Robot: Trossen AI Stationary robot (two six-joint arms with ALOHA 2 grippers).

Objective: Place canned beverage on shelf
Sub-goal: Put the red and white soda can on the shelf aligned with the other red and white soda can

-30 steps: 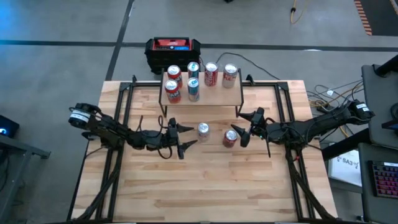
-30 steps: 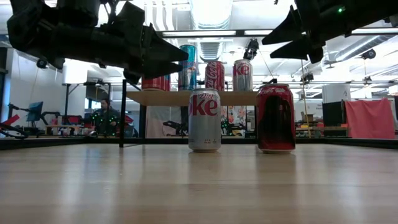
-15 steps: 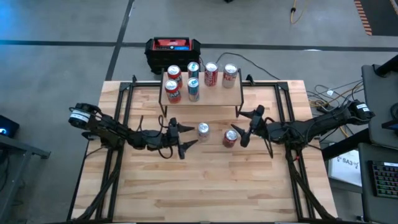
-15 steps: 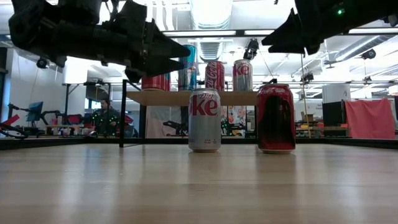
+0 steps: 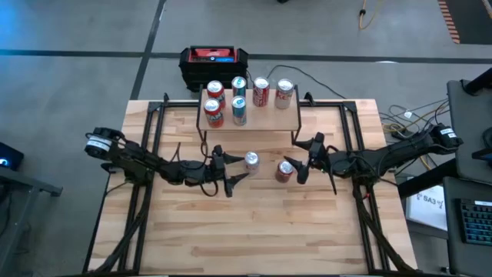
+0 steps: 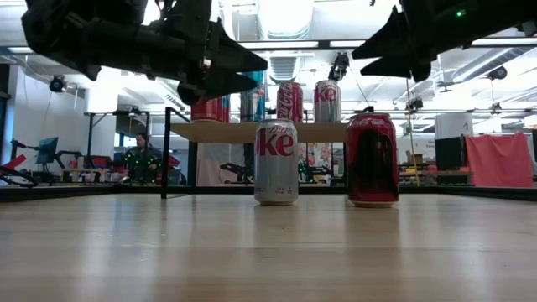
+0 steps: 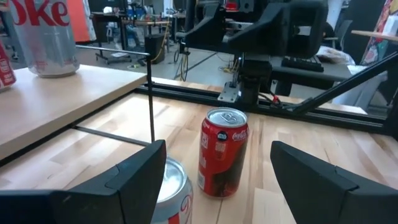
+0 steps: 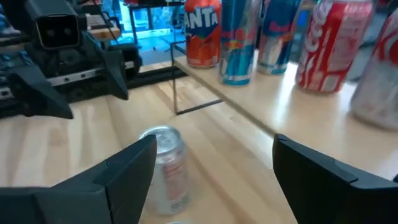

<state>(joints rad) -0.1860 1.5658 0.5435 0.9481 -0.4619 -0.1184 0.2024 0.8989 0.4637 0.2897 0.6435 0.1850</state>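
Table (image 5: 192, 246): light wooden top. The shelf (image 5: 261, 121) stands at the middle of its far edge and carries six cans.

Two cans stand upright on the table just in front of the shelf, long axes vertical: a silver Diet Coke can (image 5: 251, 160) and a red Coke can (image 5: 284, 170), near each other but apart.

Left gripper (image 5: 235, 171): hangs above the table just to the left of the silver can, fingers spread, nothing between them. In the left wrist view the silver can (image 7: 169, 186) sits close by one finger, off the centre of the gap; the red can (image 7: 222, 151) shows farther ahead through the gap.

Right gripper (image 5: 306, 160): just to the right of the red can, fingers spread, empty.

Judgement: each arm has its own nearest can, left to silver, right to red. Both claws point inward along the table, so a side-on grasp across the upright body suits either. The left claw looks to need a small sideways shift to centre on the silver can.
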